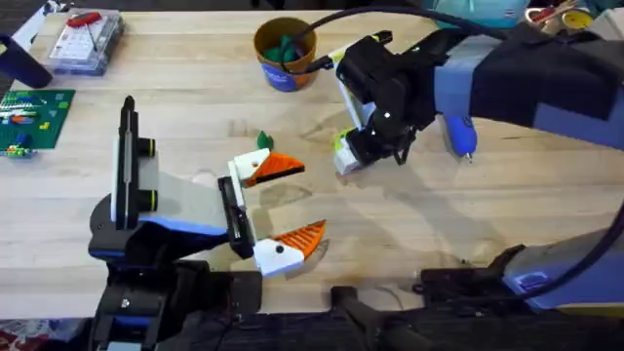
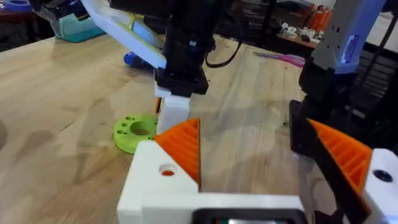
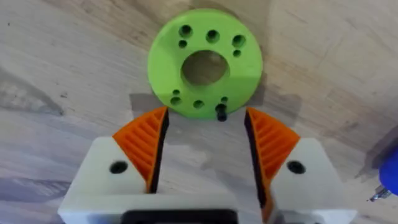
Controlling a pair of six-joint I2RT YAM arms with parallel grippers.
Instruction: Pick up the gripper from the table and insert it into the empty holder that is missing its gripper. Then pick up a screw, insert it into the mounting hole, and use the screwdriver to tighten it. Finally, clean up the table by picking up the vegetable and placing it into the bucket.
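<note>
I point my right gripper (image 3: 205, 146) straight down with its fingers open, so it can reach the tiny black screw (image 3: 221, 114) at the green ring (image 3: 205, 62). My left gripper (image 1: 283, 207) waits open nearby. The screwdriver (image 1: 460, 135) lies beside my right arm.

1. Bare table (image 1: 409, 244) lies open along the near edge, right of centre.
2. The bucket (image 1: 285, 54) stands by the far edge.
3. The screwdriver (image 1: 460, 135) lies towards the right edge.
</note>
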